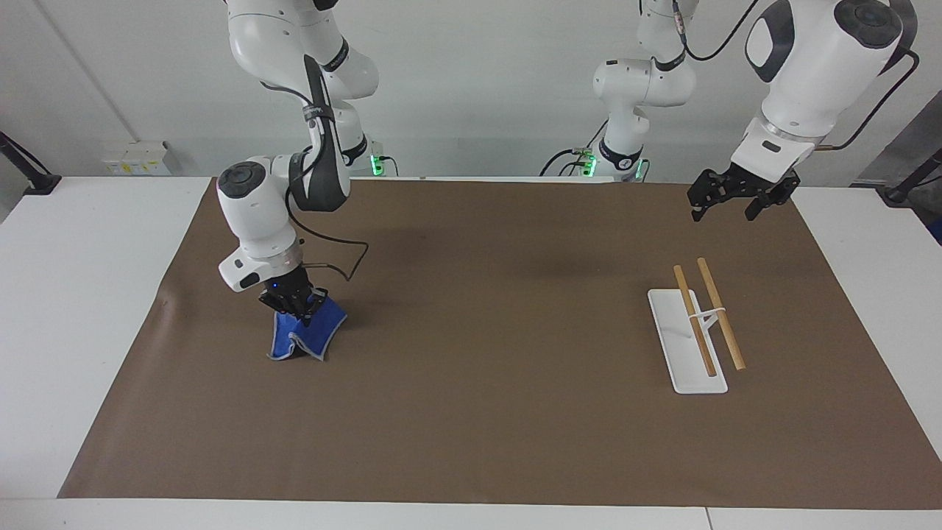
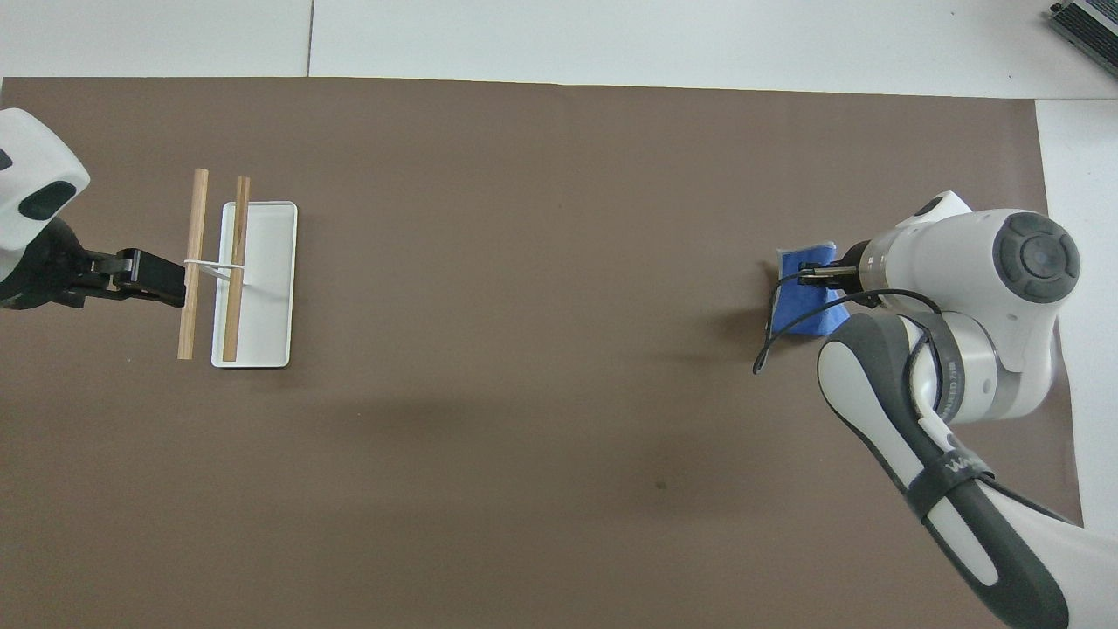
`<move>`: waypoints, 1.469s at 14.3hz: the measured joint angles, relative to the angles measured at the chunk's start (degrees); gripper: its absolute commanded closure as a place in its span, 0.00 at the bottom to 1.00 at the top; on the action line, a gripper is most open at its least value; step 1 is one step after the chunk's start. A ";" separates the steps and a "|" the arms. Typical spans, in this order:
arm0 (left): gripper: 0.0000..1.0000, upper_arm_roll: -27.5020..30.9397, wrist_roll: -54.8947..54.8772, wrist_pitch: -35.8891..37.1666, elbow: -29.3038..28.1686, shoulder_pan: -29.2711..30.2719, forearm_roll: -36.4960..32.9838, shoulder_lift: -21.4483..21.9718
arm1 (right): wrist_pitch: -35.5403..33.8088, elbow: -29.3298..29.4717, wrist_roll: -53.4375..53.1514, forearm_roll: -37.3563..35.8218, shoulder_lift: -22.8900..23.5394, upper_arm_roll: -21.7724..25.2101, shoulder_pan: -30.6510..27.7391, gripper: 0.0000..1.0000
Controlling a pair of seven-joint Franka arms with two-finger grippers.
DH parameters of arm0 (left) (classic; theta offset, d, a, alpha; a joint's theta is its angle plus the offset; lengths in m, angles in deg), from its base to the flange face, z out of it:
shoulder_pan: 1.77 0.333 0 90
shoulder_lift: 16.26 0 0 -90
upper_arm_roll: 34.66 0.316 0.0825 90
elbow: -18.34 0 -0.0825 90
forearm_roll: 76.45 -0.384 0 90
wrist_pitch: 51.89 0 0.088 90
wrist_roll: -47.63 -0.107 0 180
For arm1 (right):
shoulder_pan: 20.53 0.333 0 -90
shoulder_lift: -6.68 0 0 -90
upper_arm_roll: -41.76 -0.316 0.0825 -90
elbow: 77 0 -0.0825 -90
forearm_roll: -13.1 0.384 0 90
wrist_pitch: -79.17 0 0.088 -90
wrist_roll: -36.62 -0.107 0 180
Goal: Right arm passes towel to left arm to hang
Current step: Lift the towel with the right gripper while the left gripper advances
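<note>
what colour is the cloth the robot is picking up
Royal blue with a thin pale grey edge; the towel shows best in the facing view.
</note>
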 measured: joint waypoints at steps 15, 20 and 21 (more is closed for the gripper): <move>0.00 -0.73 0.00 0.06 -2.85 -2.25 2.50 1.31 | 0.42 10.29 -19.89 31.81 -2.57 -13.13 0.45 1.00; 0.00 -0.74 3.00 0.14 -4.14 -2.49 8.31 2.16 | 0.42 11.55 -21.87 36.63 -2.50 -13.60 2.35 1.00; 0.00 -0.74 5.03 0.08 -4.74 -2.50 10.42 2.37 | 0.42 11.63 -22.83 36.63 -2.48 -13.63 3.15 1.00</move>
